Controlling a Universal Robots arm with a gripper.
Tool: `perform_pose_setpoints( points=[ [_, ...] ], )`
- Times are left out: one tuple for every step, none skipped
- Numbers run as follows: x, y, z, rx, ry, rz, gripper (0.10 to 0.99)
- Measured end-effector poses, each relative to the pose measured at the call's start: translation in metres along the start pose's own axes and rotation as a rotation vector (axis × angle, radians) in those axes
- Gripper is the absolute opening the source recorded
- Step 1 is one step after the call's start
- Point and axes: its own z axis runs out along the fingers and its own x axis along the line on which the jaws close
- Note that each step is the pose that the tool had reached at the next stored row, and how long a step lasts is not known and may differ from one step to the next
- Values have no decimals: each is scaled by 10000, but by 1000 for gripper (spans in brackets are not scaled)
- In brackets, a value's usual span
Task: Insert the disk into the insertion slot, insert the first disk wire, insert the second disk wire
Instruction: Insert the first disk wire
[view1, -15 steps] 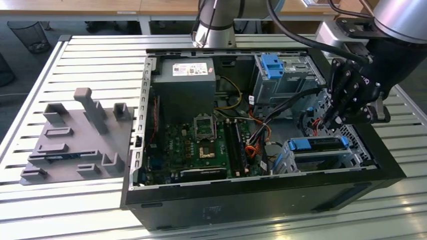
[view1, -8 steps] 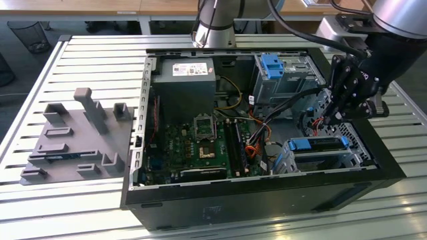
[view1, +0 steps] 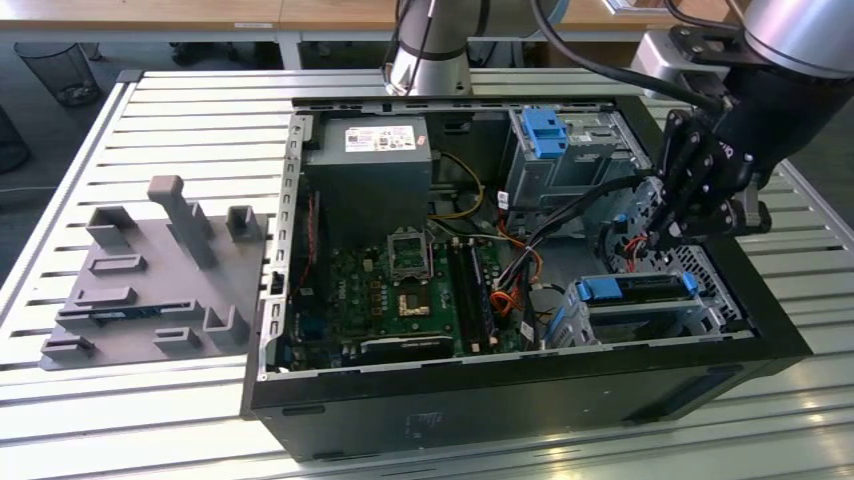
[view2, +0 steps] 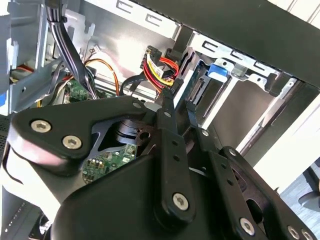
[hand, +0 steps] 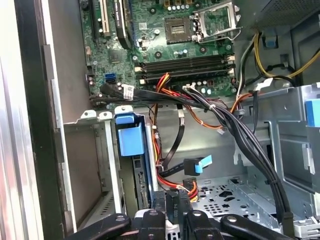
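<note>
One slatted silver metal worktop (view1: 160, 130) carries an open black computer tower case (view1: 534, 400) lying on its side, with a grey plastic fixture plate of upright blocks (view1: 134, 290) on the exterior view's left. The dark robot arm (view1: 801, 90) reaches into the case from the exterior view's right. Inside lie the green motherboard (view1: 400, 290) and a taller grey metal cage (view1: 587, 150) bearing a blue plastic clip (view1: 545, 130). The low silver-grey perforated sheet-metal drive cage (view1: 601, 325) sits at the case's near corner, and the flat hard drive in its bright blue plastic carrier rail (view1: 638, 289) (hand: 131, 137) is seated in that bay. The black gripper (view1: 641, 245) (view2: 181, 99) (hand: 173, 212) hangs just beside the drive's end, its jaws narrow and closed on a dark plug (hand: 173, 200) at the end of a red, yellow and black wire bundle (view2: 157, 67). A black cable's blue-tabbed connector (hand: 197, 165) hangs free nearby.
</note>
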Motion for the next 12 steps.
perform_pose_setpoints(
  points=[
    [-1,-3,4,0,0,11,247],
    [-1,-5,7,0,1,21,247],
    [-3,-8,11,0,1,36,247],
    [-3,-10,14,1,4,54,247],
    [-4,-12,17,2,12,78,247],
    [-5,-14,21,3,19,103,247],
    [-6,-16,25,5,27,128,247],
    [-6,-18,28,6,36,155,247],
    [-7,-20,32,8,46,182,247],
    [-8,-22,36,10,59,209,247],
    [-9,-24,39,12,74,237,247],
    [-10,-26,42,15,89,263,247]
  ],
)
